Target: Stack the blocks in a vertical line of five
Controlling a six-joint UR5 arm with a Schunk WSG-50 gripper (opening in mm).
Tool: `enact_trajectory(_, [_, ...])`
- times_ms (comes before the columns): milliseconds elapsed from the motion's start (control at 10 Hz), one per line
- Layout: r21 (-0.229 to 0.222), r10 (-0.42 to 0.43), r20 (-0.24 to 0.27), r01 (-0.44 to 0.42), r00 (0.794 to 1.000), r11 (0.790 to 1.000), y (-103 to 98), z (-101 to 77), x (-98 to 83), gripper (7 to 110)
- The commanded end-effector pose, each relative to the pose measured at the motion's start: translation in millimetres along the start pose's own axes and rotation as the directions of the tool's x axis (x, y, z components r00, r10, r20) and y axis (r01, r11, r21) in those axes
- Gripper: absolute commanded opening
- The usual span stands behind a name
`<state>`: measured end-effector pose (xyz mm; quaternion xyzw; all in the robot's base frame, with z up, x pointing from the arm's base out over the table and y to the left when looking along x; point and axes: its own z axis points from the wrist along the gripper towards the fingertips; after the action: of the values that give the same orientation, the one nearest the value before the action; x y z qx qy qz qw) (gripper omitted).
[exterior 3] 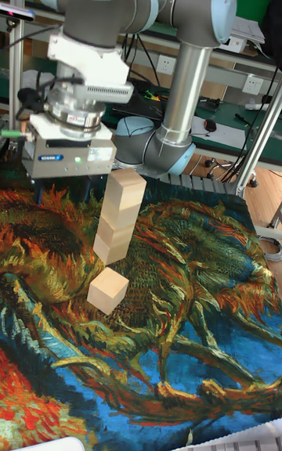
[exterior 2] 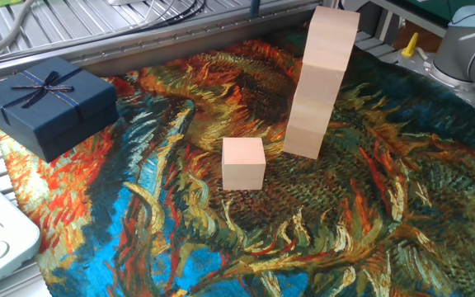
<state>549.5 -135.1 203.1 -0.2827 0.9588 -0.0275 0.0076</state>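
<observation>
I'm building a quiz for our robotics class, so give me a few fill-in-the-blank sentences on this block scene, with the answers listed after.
1. The stack rises from the painted cloth, while ____ loose block lies on the cloth beside its base.
2. The ribbon on the navy gift box is tied in a ____.
3. In the tall fixed view, the gripper is ____ the loose block, not level with it.

Missing words: one; bow; above

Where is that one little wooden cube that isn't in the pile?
The loose block sits alone on the painted cloth, near the middle of the fixed view, just left of and in front of the foot of the leaning stack, not touching it.
</observation>
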Motion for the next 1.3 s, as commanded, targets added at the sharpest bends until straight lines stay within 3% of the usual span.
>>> enact_trajectory(0, [-0.079,-0.027,-0.024,0.025,0.999,0.997,21.8,13.2,-7.4,88])
enact_trajectory(200, [-0.101,-0.027,-0.074,0.020,0.997,0.995,24.0,10.7,7.1,88])
enact_trajectory(300, [-0.161,-0.053,-0.101,0.036,0.993,0.986,36.6,8.8,14.7,88])
enact_trajectory(400, [-0.155,-0.072,-0.102,0.055,0.992,0.986,34.6,8.9,15.6,88])
enact_trajectory(600, [-0.176,-0.109,-0.084,0.093,0.990,0.980,39.7,8.1,10.1,88])
enact_trajectory(800, [-0.170,-0.132,-0.080,0.117,0.988,0.978,41.5,6.2,6.1,88])
enact_trajectory(1000, [-0.161,-0.130,-0.055,0.120,0.990,0.980,47.1,2.9,-5.0,88])
enact_trajectory(1200, [-0.186,-0.123,-0.027,0.116,0.992,0.976,57.2,4.6,-18.5,88])
